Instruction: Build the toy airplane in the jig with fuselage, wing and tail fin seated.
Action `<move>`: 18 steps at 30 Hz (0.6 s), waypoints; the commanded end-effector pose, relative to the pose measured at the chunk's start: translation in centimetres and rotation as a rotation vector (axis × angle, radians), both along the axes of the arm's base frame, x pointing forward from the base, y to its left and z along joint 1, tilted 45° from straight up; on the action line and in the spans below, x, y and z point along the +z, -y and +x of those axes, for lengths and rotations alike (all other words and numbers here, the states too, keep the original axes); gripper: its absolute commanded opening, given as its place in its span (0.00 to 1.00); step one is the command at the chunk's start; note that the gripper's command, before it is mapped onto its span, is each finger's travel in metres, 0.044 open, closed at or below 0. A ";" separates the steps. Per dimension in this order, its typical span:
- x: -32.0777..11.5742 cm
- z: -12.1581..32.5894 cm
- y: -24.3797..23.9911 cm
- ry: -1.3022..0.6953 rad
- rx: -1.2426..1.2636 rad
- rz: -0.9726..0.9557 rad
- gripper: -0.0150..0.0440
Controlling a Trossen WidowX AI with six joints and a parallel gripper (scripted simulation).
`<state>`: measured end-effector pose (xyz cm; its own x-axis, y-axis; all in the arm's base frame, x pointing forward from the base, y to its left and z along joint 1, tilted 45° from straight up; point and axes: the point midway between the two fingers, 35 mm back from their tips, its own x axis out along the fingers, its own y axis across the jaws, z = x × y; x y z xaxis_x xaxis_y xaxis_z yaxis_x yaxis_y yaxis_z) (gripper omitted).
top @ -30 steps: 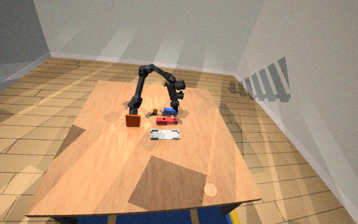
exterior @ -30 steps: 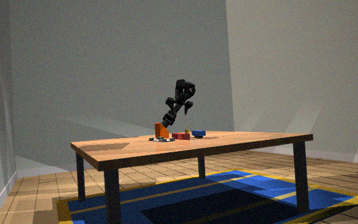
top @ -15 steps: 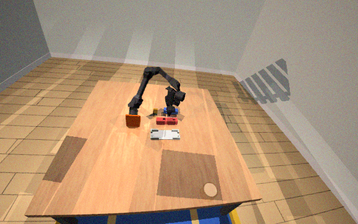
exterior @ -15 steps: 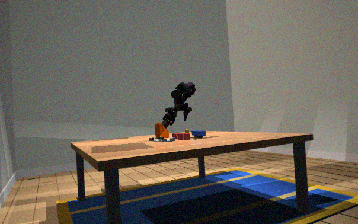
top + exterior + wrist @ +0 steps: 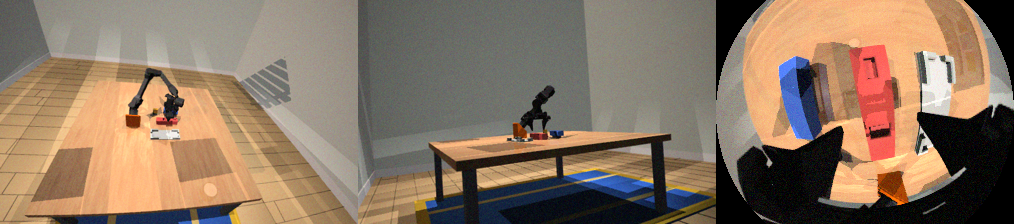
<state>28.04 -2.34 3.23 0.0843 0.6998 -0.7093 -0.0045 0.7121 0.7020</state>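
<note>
Fuselage (image 5: 162, 121) (image 5: 539, 136) (image 5: 877, 100), red, on table (image 5: 130, 178) (image 5: 565, 145) toward far edge from near corners; hand (image 5: 169, 118) (image 5: 537, 130) (image 5: 881, 123) above, open, gripping nothing.

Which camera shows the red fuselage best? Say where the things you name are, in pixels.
Wrist: the red fuselage (image 5: 159, 121) (image 5: 539, 136) (image 5: 876, 95) shows its top and both sockets there. Top view: the pincer (image 5: 169, 120) (image 5: 538, 130) (image 5: 881, 123) partly covers it. Exterior: only its sides, small.
</note>
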 end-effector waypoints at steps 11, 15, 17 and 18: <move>-1.5 0.2 -1.5 -0.001 -0.007 0.005 1.00; -2.0 0.3 -1.9 -0.001 -0.007 0.005 1.00; -2.2 0.3 -2.1 -0.001 -0.007 0.005 1.00; -2.3 0.3 -2.3 -0.001 -0.007 0.005 1.00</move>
